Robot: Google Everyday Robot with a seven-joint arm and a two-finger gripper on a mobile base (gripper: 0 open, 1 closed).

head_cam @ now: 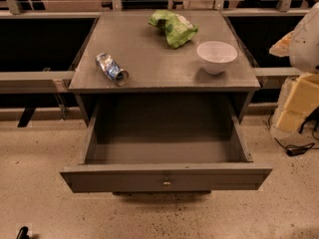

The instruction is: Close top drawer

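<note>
The top drawer (166, 180) is pulled far out of the grey cabinet (164, 78). Its long flat front panel with a small brass knob (166, 182) faces me at the bottom of the view. The inside of the drawer is bare grey wood with nothing in it. My gripper is open. It and a white part of my arm (306, 36) show at the right edge, well above and to the right of the drawer.
On the cabinet top lie a crushed can (111, 68), a green chip bag (173, 27) and a white bowl (216, 56). A black cable (296, 149) is on the floor at the right. A small dark object (22, 231) sits at the bottom left edge.
</note>
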